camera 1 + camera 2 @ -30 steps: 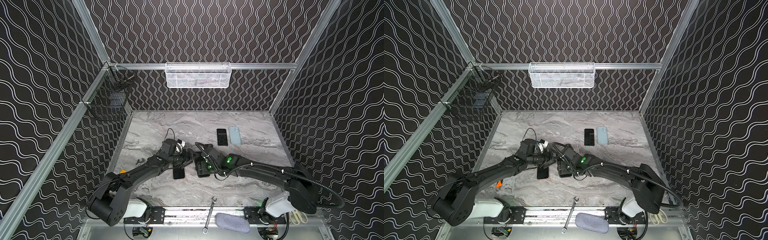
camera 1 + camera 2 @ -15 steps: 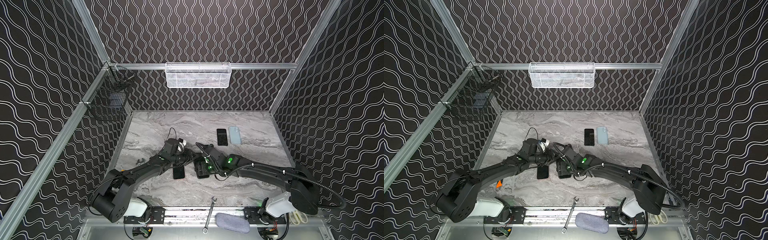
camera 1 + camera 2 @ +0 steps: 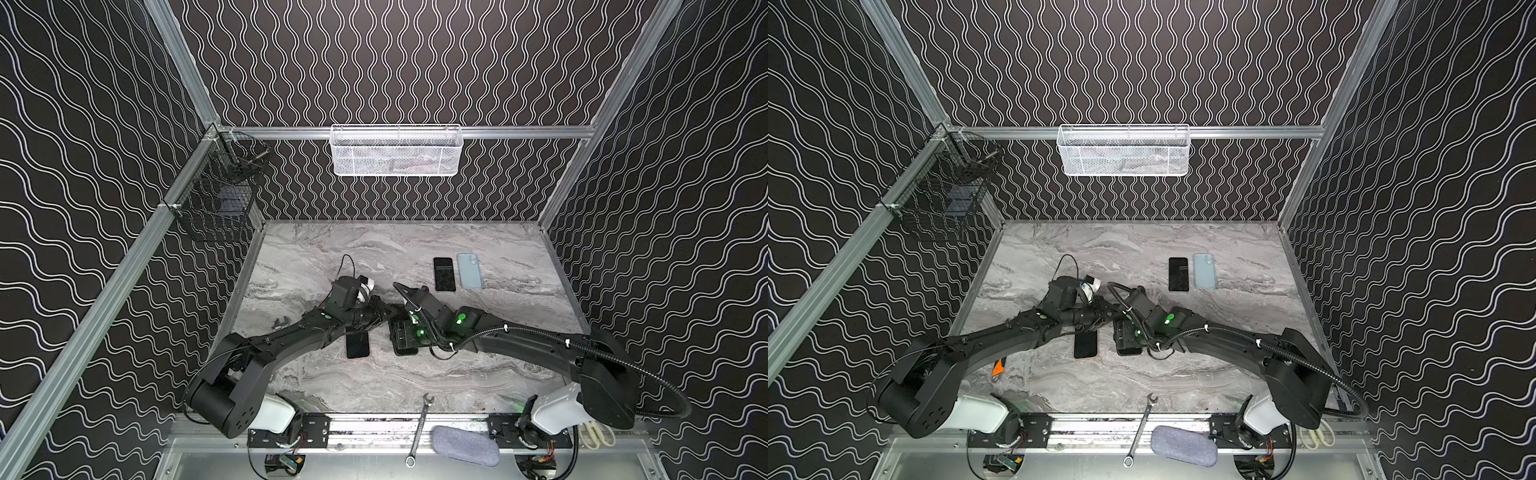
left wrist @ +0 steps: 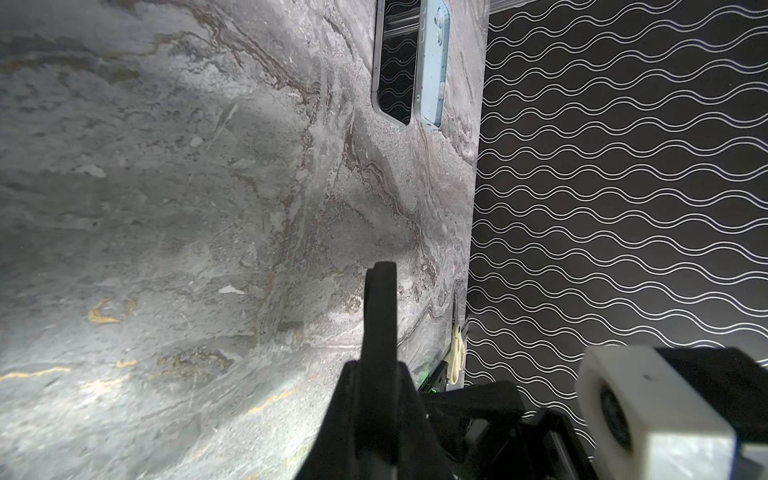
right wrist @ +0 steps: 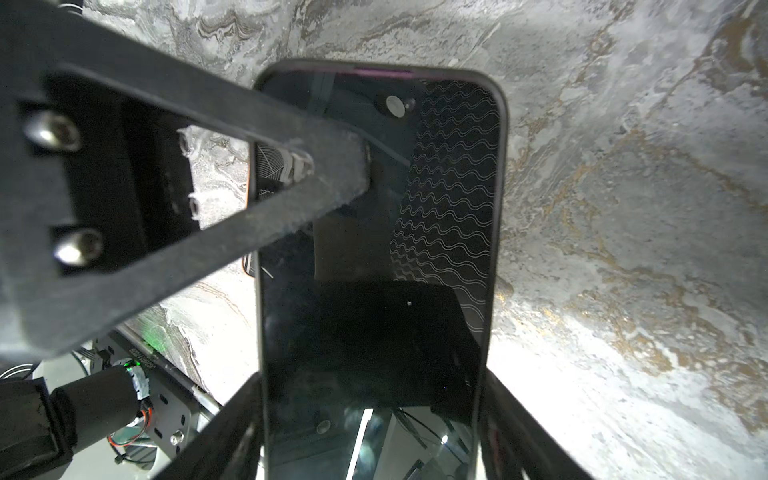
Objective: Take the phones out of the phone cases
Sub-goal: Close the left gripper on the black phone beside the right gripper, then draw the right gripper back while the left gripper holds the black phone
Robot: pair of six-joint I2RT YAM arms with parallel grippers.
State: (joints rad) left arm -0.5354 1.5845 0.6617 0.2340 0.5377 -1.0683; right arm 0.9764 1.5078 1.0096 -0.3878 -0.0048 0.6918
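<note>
A dark-screened phone sits in a dark phone case, whose rim frames the screen. My right gripper is shut on the case, one finger on each long side. In both top views this gripper covers most of the phone, low over the middle of the marble table. My left gripper is shut with nothing visible between its fingers. Its fingertips lie over the screen near one long edge. I cannot tell whether they press on it.
A bare black phone lies just left of the grippers. Another black phone and a light blue case lie farther back. A wrench, a grey pouch and scissors sit along the front rail. A white basket hangs on the back wall.
The left gripper has gone from open to shut and has shifted slightly towards the held phone. The right gripper and the phone have stayed put.
</note>
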